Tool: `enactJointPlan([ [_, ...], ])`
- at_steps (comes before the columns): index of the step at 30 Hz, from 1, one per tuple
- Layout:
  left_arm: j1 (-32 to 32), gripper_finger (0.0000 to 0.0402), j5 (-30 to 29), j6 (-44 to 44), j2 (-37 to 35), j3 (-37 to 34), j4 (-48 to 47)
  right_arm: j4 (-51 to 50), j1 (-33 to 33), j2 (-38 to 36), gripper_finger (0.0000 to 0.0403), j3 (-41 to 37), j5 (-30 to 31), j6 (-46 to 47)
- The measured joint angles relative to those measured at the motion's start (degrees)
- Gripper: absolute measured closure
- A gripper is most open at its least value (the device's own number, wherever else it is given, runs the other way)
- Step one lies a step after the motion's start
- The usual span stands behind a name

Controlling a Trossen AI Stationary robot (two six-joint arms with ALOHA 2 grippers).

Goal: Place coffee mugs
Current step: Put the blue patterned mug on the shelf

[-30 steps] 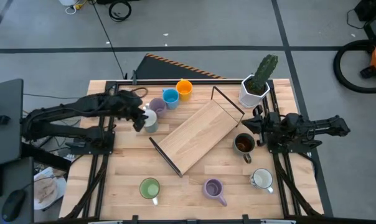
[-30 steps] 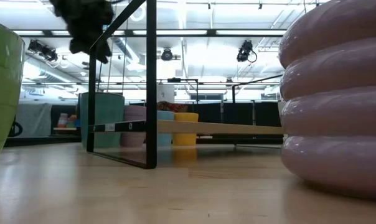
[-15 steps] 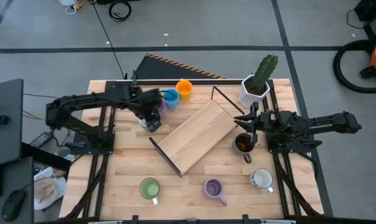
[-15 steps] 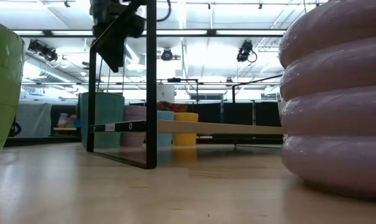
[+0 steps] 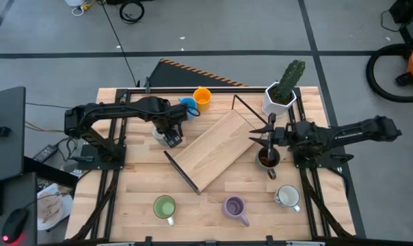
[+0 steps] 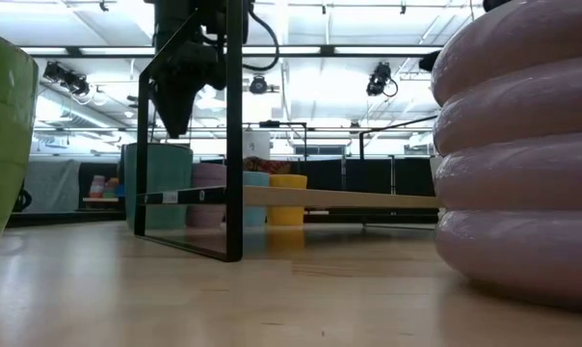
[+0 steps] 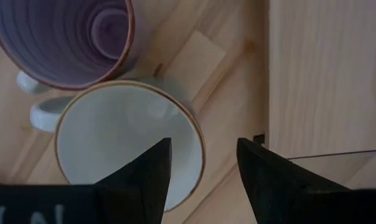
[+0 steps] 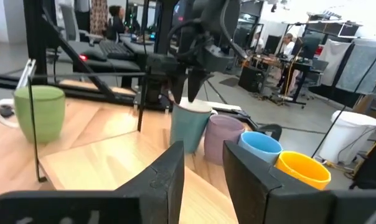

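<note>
Left pincer [image 5: 171, 131] near desk [image 5: 135, 184] far-left corner, poised directly above white mug [image 7: 127, 146], fingers parted, nothing gripped; rim of mug lying between the two fingers in left wrist view. Lilac mug [image 7: 66, 38] touching it on far side, then blue mug [image 5: 188, 106] and orange mug [image 5: 202, 97] in a row along far edge. Left arm clearly the nearer one; straight drop onto rim likely next. Wooden rack [image 5: 217, 149] diagonal mid-desk, long axis running near-left to far-right. Green mug [image 5: 165, 207], second lilac mug [image 5: 234, 207] along near edge. Right pincer [image 5: 264, 142] spread open, over dark brown mug [image 5: 267, 158] by right edge; other white mug [image 5: 287, 197] nearer right-front corner. Versus a second ago: left pincer shifted rightward onto the white mug, right pincer advanced leftward over the brown one.
</note>
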Motion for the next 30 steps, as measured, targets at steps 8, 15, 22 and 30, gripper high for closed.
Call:
enactJointPlan([
  [8,-0.63,0.0214,-0.07,-2.37,-0.04,1.68,-4.55,2.77,-0.18,5.65,0.0286,0.0,-1.12,0.14],
  [15,-1.98,0.0214,-0.7,0.51,-0.04,1.85,-5.31,4.3,-1.07,8.56,0.0286,0.02,-7.09,3.18],
  [22,-3.43,0.0214,-1.86,2.1,-0.04,1.83,-5.32,4.11,-1.07,11.17,0.0286,0.02,-7.27,4.5],
  [30,-5.2,0.0214,-8.38,5.71,-0.04,1.83,-3.58,4.48,-1.07,14.76,0.0286,0.02,-7.1,4.5],
])
